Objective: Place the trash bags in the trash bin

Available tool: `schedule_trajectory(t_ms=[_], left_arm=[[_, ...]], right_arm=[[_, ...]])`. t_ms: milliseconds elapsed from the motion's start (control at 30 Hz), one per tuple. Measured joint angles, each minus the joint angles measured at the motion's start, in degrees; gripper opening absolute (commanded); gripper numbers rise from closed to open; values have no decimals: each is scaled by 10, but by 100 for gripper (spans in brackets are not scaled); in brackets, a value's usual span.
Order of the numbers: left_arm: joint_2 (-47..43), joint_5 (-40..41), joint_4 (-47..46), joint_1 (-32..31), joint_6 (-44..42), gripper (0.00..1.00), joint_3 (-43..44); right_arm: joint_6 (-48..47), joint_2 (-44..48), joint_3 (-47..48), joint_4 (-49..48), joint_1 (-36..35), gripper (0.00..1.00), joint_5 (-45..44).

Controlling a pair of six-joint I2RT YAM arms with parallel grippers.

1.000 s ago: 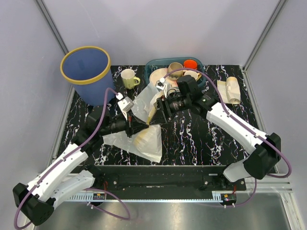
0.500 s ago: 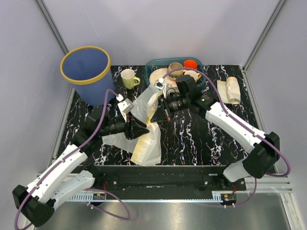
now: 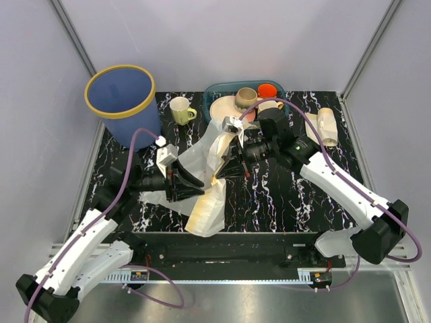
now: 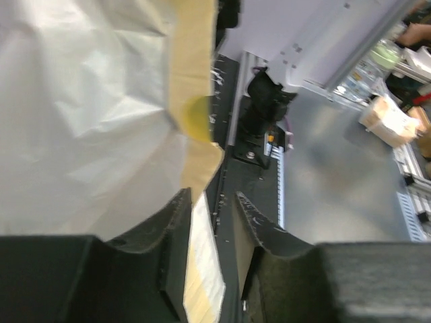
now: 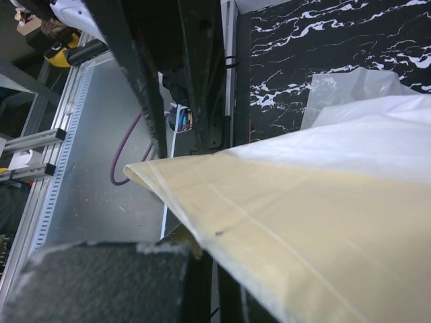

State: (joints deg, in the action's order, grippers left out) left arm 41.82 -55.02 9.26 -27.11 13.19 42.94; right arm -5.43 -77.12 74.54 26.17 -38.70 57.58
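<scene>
since a second ago the left arm has backed off and let go, while the right has clamped onto the bag. trash bin (image 3: 135, 128) stands in the far left corner, mouth up, well apart from the bag. left gripper (image 3: 194, 186) has its jaws partly spread, and a strip of film hangs loose in the gap. large sack (image 3: 210, 205) sprawls mid-table. right gripper (image 3: 224, 171) is pressed together on its yellowish hem. i'd take a second hold, lift clear of the yellow rim, and keep the trailing tail off the green mug (image 3: 180, 110) beside the bin. teal basket (image 3: 214, 89) of dishes sits just behind the right wrist. small bundle (image 3: 323, 126) waits far right.
</scene>
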Motion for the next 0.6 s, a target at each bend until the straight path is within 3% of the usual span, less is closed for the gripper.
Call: schedule_trajectory(t_ms=[100,200,367,600], left_arm=[[4,0,-5,-34,-7,39,0],[14,7,-15,-51,-7,25,0],[24,9,-54,-59,15,23,-3],[26,8,-92,-63,45,5,-5]], right_arm=[[-6,0,0,-3,-2,0,8],[-12,0,0,-3,-6,0,12],[-31,0,0,2,-23,0,17],[-53,0,0,7,-31,0,16]])
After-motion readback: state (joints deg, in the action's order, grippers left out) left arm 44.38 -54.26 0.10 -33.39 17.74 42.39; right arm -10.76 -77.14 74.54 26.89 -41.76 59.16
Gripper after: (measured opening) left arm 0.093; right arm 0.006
